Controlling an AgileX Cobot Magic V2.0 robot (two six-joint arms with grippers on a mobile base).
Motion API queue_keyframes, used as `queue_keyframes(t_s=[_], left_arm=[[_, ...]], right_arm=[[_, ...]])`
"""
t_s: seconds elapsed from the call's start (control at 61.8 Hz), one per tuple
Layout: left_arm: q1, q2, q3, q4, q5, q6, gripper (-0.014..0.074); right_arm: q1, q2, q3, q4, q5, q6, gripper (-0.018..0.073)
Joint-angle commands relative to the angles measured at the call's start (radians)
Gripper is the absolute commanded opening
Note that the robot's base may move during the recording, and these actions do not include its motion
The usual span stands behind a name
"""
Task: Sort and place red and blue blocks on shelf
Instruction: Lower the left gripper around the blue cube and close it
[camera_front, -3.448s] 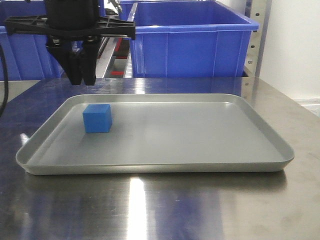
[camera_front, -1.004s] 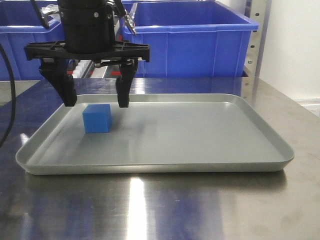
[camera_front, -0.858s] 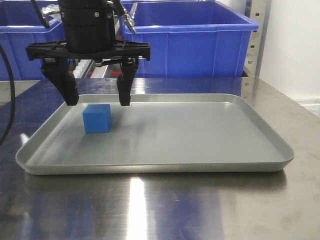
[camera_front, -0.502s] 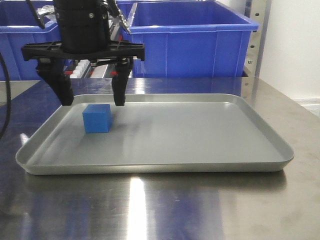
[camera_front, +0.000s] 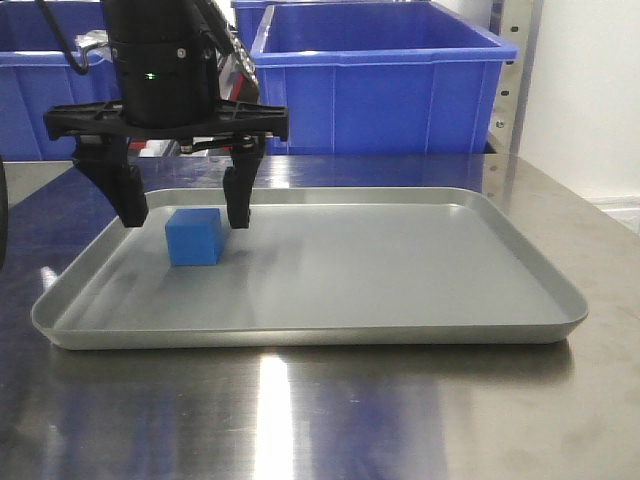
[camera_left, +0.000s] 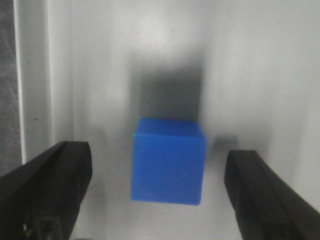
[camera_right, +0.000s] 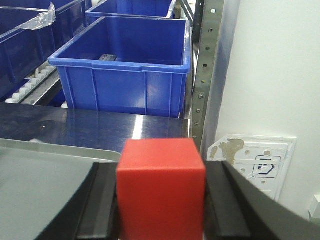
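The blue block (camera_front: 194, 237) sits at the left of the grey tray (camera_front: 400, 270). My left gripper (camera_front: 185, 212) is open and hangs just over it, one finger on each side, not touching. In the left wrist view the blue block (camera_left: 168, 161) lies between the two black fingers (camera_left: 50, 190) with gaps on both sides. My right gripper (camera_right: 161, 200) is shut on the red block (camera_right: 161, 190), held up on my side of the tray; it is out of the front view. The shelf's steel upright (camera_right: 205, 75) stands behind the table.
Large blue bins (camera_front: 380, 80) stand on the shelf's roller tracks behind the table. The tray rests on the shiny steel table (camera_front: 320, 410). A white wall (camera_right: 270, 75) with a patched plate lies to the right of the shelf upright.
My left gripper has opened and come down to straddle the blue block, its fingertips now level with the block's top. The block has not moved.
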Motion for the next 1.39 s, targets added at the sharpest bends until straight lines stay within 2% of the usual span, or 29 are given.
queue_keyframes(t_s=[0.0,0.842,1.052,1.279,1.376], left_arm=[[-0.004,-0.05,-0.017,0.005,-0.018,-0.003,0.0573],[-0.022,-0.016,-0.005,0.005,-0.037,-0.004,0.0557],[-0.018,-0.016,-0.005,0.005,-0.037,-0.008,0.0417],[-0.018,-0.03,-0.005,0.001,-0.039,-0.008,0.0124],[-0.018,-0.059,-0.005,-0.024,-0.037,-0.003,0.0124]], right_arm=[[-0.004,0.006,-0.029,0.0,-0.092,-0.007,0.0057],[-0.004,0.006,-0.029,0.0,-0.092,-0.007,0.0057],[-0.004,0.006,-0.029,0.0,-0.092,-0.007,0.0057],[-0.004,0.006,-0.029,0.0,-0.092,-0.007,0.0057],[-0.004,0.006,-0.029,0.0,-0.092,-0.007,0.0057]])
